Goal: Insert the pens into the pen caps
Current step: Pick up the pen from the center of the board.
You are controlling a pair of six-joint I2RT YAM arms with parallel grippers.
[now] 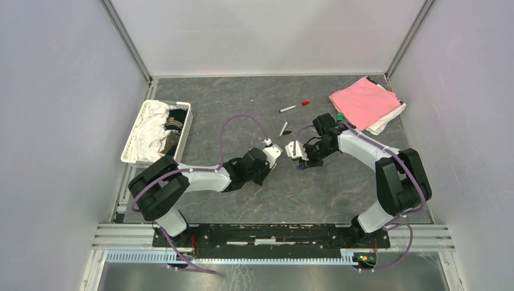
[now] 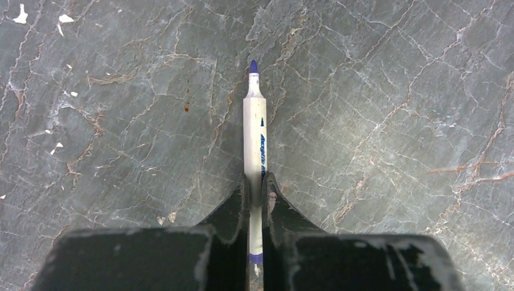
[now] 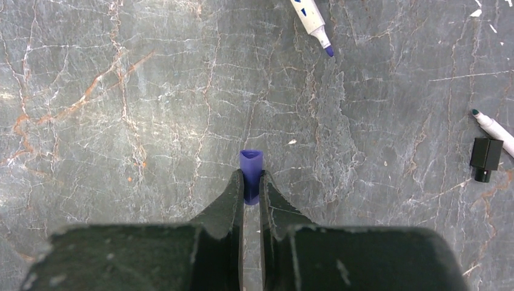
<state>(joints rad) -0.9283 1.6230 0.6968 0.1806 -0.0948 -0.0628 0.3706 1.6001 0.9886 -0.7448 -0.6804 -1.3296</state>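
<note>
**Left wrist view.** My left gripper (image 2: 255, 182) is shut tight on a white-barrelled pen (image 2: 254, 133). The fingers (image 2: 237, 203) pinch the barrel near its rear end. The pen runs straight out ahead of the jaws over the grey veined table (image 2: 394, 121), with its uncapped blue-purple tip foremost. I cannot tell whether the tip touches the table.

**Right wrist view.** My right gripper (image 3: 251, 177) is closed on a blue-purple cap (image 3: 251, 160). The cap stands just proud of the fingertips, and its open end appears to face away from me. Only this view sets pen against cap. The front end of the white-barrelled pen (image 3: 312, 18) enters at the upper edge, its tip well ahead of the cap and off to the right, not lined up with it. At the right edge a green-tipped pen (image 3: 494, 127) lies just beside a black cap (image 3: 486, 159), and the two are not joined.

**Top view.** Only this view shows both grippers at once. They face each other at mid-table, near but apart, the left gripper (image 1: 274, 151) to the left of the right gripper (image 1: 295, 150). The held pen and cap are too small to make out here. Beyond the grippers lie the green-tipped pen (image 1: 283, 128) and, farther off, another pen (image 1: 287, 109) with a red cap (image 1: 305, 103) near it. A green cap (image 1: 340, 117) sits at the edge of a pink cloth (image 1: 365, 102) at the far right. A white basket (image 1: 188, 121) holding cloths stands at the left.
</note>
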